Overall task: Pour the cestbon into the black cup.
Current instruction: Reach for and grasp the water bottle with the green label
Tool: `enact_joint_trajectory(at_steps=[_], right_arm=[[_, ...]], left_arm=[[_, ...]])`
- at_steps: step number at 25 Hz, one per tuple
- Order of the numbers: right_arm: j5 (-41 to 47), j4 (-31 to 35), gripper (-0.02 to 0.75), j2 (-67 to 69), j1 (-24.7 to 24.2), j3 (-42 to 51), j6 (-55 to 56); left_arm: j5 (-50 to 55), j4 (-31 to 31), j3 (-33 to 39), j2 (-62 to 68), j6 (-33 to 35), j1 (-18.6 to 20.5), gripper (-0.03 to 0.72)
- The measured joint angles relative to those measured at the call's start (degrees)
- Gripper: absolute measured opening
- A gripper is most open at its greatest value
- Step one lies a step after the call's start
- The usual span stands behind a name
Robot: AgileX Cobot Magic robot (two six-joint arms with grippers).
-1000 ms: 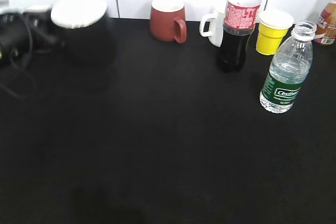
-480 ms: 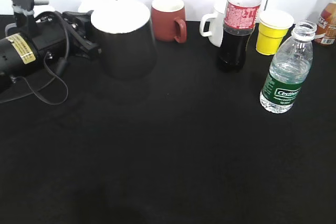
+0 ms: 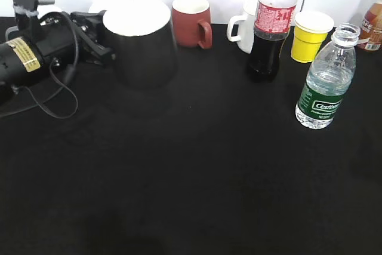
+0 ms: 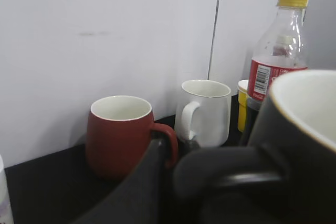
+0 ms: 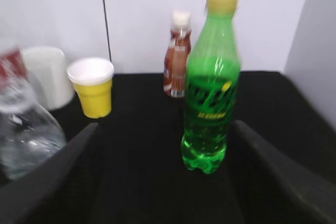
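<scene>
The cestbon (image 3: 326, 82), a clear uncapped bottle with a green label, stands upright at the right of the black table. A blurred clear bottle at the left edge of the right wrist view (image 5: 23, 129) looks like it. The black cup (image 3: 141, 45), glossy with a white inside, is upright at the back left and also shows in the left wrist view (image 4: 304, 145). My left gripper (image 3: 95, 34) (image 4: 173, 171) is shut on the cup's dark handle. My right gripper (image 5: 165, 127) is open and empty, out of the exterior view, right of the cestbon.
Along the back wall stand a red-brown mug (image 3: 191, 22), a white mug (image 3: 242, 31), a dark cola bottle (image 3: 270, 34), a yellow cup (image 3: 310, 35) and a brown bottle (image 3: 373, 25). A green soda bottle (image 5: 210, 93) stands ahead of my right gripper.
My left arm carried the black cup from the far left rightward toward the red-brown mug. In the last half second it has barely moved. The cestbon has not moved.
</scene>
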Motion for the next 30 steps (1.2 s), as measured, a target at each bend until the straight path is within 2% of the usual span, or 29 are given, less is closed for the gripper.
enact_joint_trajectory(at_steps=[2, 4, 5, 6, 9, 12, 14, 16, 19, 22, 25, 30], right_arm=[[-16.46, -0.06, 0.555, 12.29, 0.00, 5.69, -0.01], [-22.89, -0.06, 0.555, 25.34, 0.00, 5.80, 0.28], [-25.43, -0.29, 0.555, 29.77, 0.00, 5.63, 3.24], [-28.30, -3.23, 0.555, 34.51, 0.00, 5.47, 7.90], [-39.60, -29.20, 0.555, 45.28, 0.00, 5.36, 19.24], [-43.48, -38.07, 0.557, 50.20, 0.00, 5.16, 22.14], [-43.88, -41.77, 0.610, 50.63, 0.00, 4.71, 23.82], [-43.93, -42.26, 0.651, 50.63, 0.00, 3.25, 25.10], [-43.93, -43.86, 0.660, 52.01, 0.17, 1.37, 26.54], [-42.07, -44.24, 0.660, 54.27, 4.58, -0.64, 26.30], [-39.12, -35.27, 0.660, 57.82, 5.73, -1.29, 23.30], [-50.44, -33.72, 0.660, 67.16, 5.73, -1.51, 20.72]], left_arm=[[-0.12, -0.02, 0.06, -0.63, 0.00, 0.00, 0.071], [-0.14, -0.02, 0.06, -0.65, 0.00, 0.00, 0.071], [-0.14, -0.07, 0.06, -0.65, 0.00, 0.00, 0.071], [-0.14, -0.07, 0.06, -0.65, 0.00, 0.00, 0.071], [-0.14, -0.31, 0.06, -0.65, 0.00, 0.00, 0.071], [-0.14, -0.43, 0.06, -0.65, 0.00, 0.00, 0.071], [-0.14, -0.49, 0.06, -0.65, 0.00, 0.00, 0.070], [-0.14, -0.49, 0.06, -0.65, 0.00, 0.00, 0.070], [-0.14, -0.49, 0.06, -0.65, 0.00, 0.00, 0.070], [-0.14, -0.54, 0.06, -0.65, 0.00, 0.00, 0.070], [-0.14, -0.59, 0.06, -0.65, 0.00, 0.00, 0.070], [-0.14, -0.60, 0.06, -0.65, 0.00, 0.00, 0.070]])
